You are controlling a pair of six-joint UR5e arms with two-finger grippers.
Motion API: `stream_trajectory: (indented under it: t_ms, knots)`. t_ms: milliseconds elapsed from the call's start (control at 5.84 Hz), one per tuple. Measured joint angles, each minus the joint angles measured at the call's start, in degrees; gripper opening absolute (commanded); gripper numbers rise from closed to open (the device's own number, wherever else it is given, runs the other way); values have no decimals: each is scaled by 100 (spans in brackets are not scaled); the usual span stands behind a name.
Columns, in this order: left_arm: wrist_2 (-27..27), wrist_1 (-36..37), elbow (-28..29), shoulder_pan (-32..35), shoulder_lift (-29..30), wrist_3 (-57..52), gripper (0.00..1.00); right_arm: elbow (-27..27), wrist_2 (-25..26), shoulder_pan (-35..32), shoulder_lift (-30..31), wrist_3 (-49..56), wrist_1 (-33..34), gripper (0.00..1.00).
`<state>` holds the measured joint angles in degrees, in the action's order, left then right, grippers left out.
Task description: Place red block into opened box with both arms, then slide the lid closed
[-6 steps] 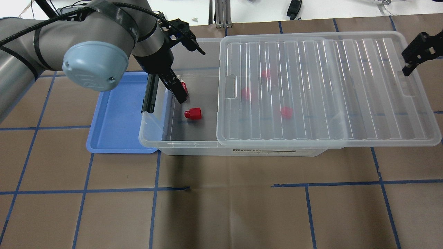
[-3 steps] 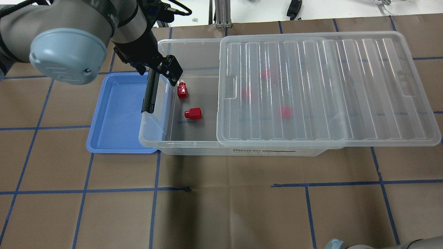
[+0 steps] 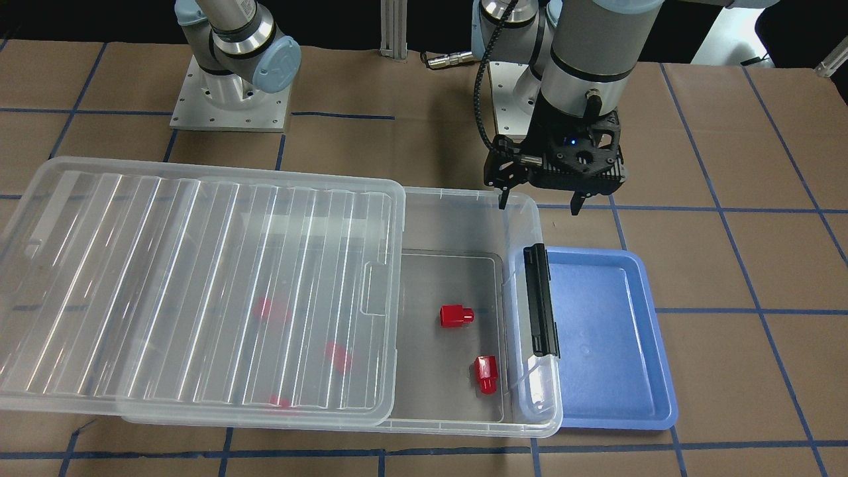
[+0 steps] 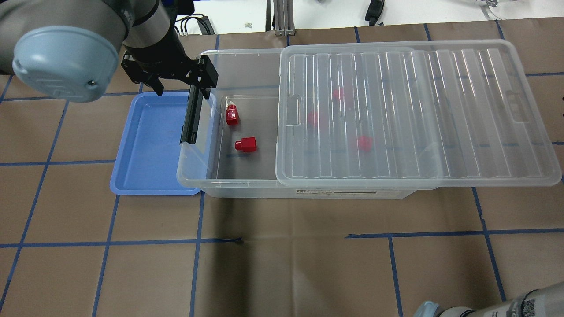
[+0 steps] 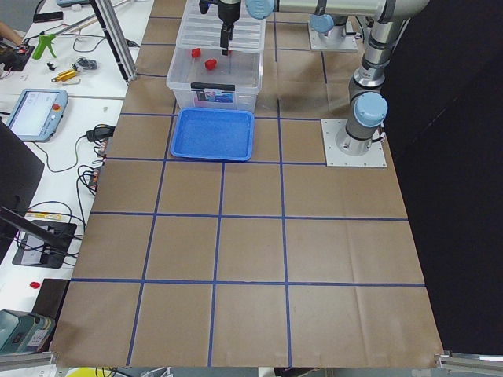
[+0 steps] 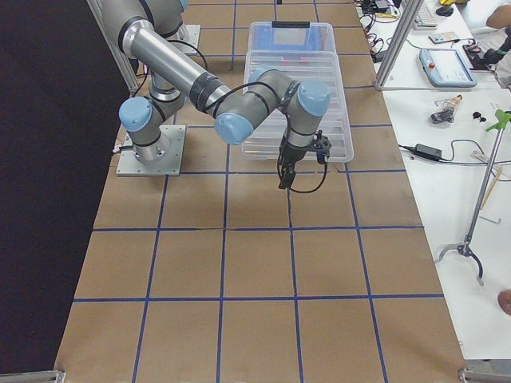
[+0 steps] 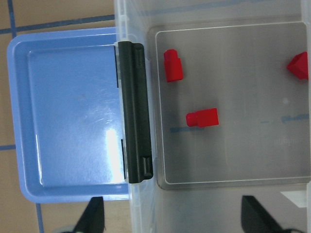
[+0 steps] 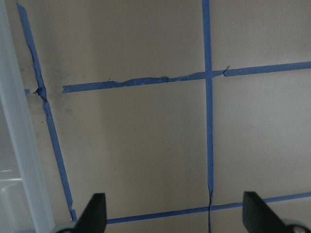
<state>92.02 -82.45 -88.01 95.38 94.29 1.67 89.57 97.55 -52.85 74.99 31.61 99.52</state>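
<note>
The brown-papered table [image 4: 282, 264] is stretching out under a grid of blue tape, and both arms are hanging over it. The near one in the right side view, the right arm [image 6: 239, 104], is bending down past the end of the lid. The left arm [image 4: 66, 48] is reaching in over the other end.

The lid [image 4: 414, 114] is lying slid back on the box [image 4: 194, 171], covering most of it and overhanging the end on the robot's right, so the latch end is sitting uncovered. The blue tray [image 4: 150, 145] is sitting right against that latch end.

The left gripper [image 3: 540, 202] is hovering above the box's robot-side corner by the latch, fingers spread wide and carrying nothing. The right gripper [image 6: 287, 171] is pointing down at bare table paper just off the lid's edge, and its wrist camera is showing its fingers parted too, with nothing between them.

The black latch bar [image 4: 192, 116] is running along the short wall. Inside the uncovered part, the red block [image 4: 232, 115] is resting on the floor close to that wall. A second red block [image 4: 246, 144] is lying a little apart from it. Three more red blocks [image 4: 338, 93] are showing faintly under the lid.
</note>
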Motion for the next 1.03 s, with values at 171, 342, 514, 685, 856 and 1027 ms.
stream_trajectory:
  t_ms: [171, 342, 514, 685, 856, 1027]
  knots:
    - [-8, -96, -49, -141, -125, 171, 98, 160, -197, 3, 2, -13, 71, 100]
    - [-32, -174, -69, -240, -188, 212, 98, 321, -294, -8, 30, -101, 91, 100]
    - [-52, -209, -86, -318, -216, 190, 98, 427, -326, -37, 77, -305, 86, 100]
    - [-62, -219, -109, -359, -238, 154, 98, 473, -337, -66, 116, -484, 71, 100]
    - [-65, -222, -126, -377, -254, 135, 98, 492, -394, -133, 132, -569, 51, 100]
    - [-65, -220, -137, -384, -258, 127, 98, 497, -478, -235, 136, -611, 19, 100]
